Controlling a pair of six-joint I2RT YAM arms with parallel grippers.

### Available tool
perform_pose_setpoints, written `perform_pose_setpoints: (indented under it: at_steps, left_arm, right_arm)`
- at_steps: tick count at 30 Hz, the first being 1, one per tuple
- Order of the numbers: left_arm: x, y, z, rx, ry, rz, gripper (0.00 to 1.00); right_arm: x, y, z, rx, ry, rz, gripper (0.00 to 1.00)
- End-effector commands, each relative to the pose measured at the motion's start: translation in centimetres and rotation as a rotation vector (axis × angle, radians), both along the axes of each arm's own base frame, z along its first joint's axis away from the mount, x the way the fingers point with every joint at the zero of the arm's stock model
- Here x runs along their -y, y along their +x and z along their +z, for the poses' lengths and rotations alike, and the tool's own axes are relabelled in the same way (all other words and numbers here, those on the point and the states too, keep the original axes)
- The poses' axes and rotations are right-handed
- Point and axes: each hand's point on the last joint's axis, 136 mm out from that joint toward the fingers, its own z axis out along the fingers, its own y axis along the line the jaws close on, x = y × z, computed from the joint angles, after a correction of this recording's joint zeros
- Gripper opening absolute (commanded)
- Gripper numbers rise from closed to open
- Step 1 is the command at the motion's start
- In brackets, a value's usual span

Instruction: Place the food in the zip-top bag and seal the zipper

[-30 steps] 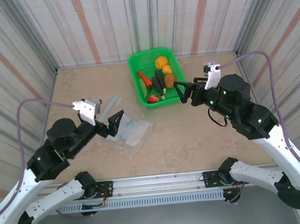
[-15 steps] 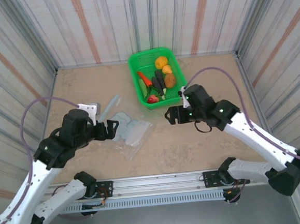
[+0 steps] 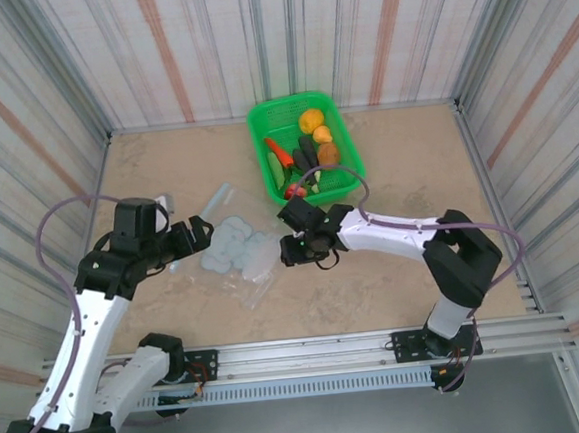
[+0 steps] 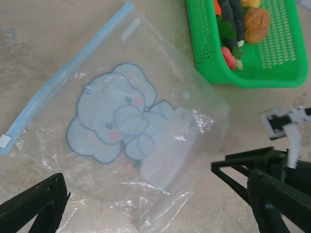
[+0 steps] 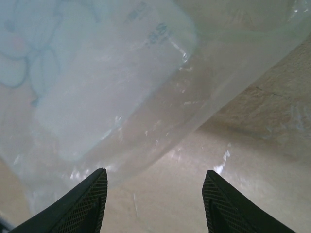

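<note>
Mid-table, one clear elephant-print zip-top bag (image 4: 131, 126), left gripper (image 3: 201, 235) and right gripper (image 5: 154, 174) flanking it, the left spread wide, the right part open, one green mesh basket (image 4: 201, 43) of toy food (image 4: 255, 24) on the far side.

The top external camera sits above and behind the arm bases, looking steeply down from far enough to hold the whole beige stone-patterned table (image 3: 406, 167). The left wrist camera looks down from moderate height past the left gripper (image 4: 155, 184). It shares with the overhead view the clear crinkly plastic bag printed with a blue elephant (image 4: 121, 116) and the green mesh plastic basket (image 4: 204, 43). The right wrist camera sits low and very near, facing that bag's edge past the right gripper (image 5: 154, 174).
</note>
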Motion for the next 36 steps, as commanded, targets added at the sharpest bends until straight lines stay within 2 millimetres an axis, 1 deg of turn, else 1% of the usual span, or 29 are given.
perform_pose_setpoints:
  at_steps: [1, 2, 3, 5, 8, 12, 14, 18, 21, 23, 25, 27, 28, 30, 33, 36]
  left_arm:
    - [0.3, -0.8, 0.4, 0.025, -0.039, -0.018, 0.99]
    - [0.4, -1.0, 0.4, 0.035, -0.047, -0.023, 0.99]
    - [0.5, -1.2, 0.5, 0.047, -0.057, -0.029, 0.99]
    - [0.6, -1.5, 0.8, 0.071, -0.07, -0.04, 0.99]
    - [0.5, -1.6, 0.9, 0.074, -0.07, -0.038, 0.99]
    - [0.4, -1.8, 1.2, 0.062, -0.081, -0.02, 0.99]
    - [0.3, -1.8, 1.4, 0.068, -0.088, -0.005, 0.99]
    - [0.5, -1.6, 0.8, 0.032, -0.113, 0.018, 0.99]
    - [1.6, -0.6, 0.7, 0.046, -0.143, -0.023, 0.96]
    - [1.7, 0.2, 0.1, 0.048, -0.127, -0.029, 0.95]
    - [1.9, 1.0, -1.0, 0.006, -0.113, -0.032, 0.95]
    - [2.6, 1.5, -2.3, -0.048, -0.124, -0.054, 0.96]
    - [3.1, 1.7, -3.1, -0.079, -0.134, -0.07, 0.92]
    - [4.3, 2.2, -4.6, -0.112, -0.165, -0.12, 0.82]
    - [5.4, 2.8, -6.9, -0.156, -0.2, -0.157, 0.81]
    - [6.4, 4.1, -8.5, -0.179, -0.225, -0.175, 0.79]
  right_arm:
    - [-0.7, 1.7, -0.4, 0.023, 0.037, -0.116, 0.54]
    - [-0.5, 1.9, -0.8, 0.028, 0.036, -0.133, 0.53]
    - [-0.3, 2.3, -1.0, 0.032, 0.043, -0.159, 0.49]
    - [-0.2, 3.1, -1.2, 0.037, 0.077, -0.198, 0.4]
    - [0.7, 4.0, -1.7, 0.037, 0.08, -0.25, 0.25]
    - [2.7, 4.5, -1.8, 0.048, 0.087, -0.321, 0.09]
    - [4.0, 4.6, -1.5, 0.062, 0.1, -0.349, 0.04]
    - [6.4, 4.1, -1.4, 0.057, 0.102, -0.365, 0.04]
    - [8.5, 3.6, -1.3, 0.068, 0.084, -0.347, 0.05]
    - [9.9, 3.3, -1.0, 0.068, 0.077, -0.34, 0.06]
    - [11.8, 3.2, -0.8, 0.069, 0.072, -0.356, 0.06]
    - [13.1, 3.2, 0.0, 0.084, 0.095, -0.362, 0.05]
    - [13.6, 3.3, 0.3, 0.092, 0.104, -0.354, 0.03]
    - [14.2, 3.4, 0.9, 0.107, 0.102, -0.322, 0.01]
    - [15.0, 3.5, 1.4, 0.095, 0.072, -0.268, 0.01]
    - [15.8, 3.5, 1.2, 0.073, 0.039, -0.247, 0.01]
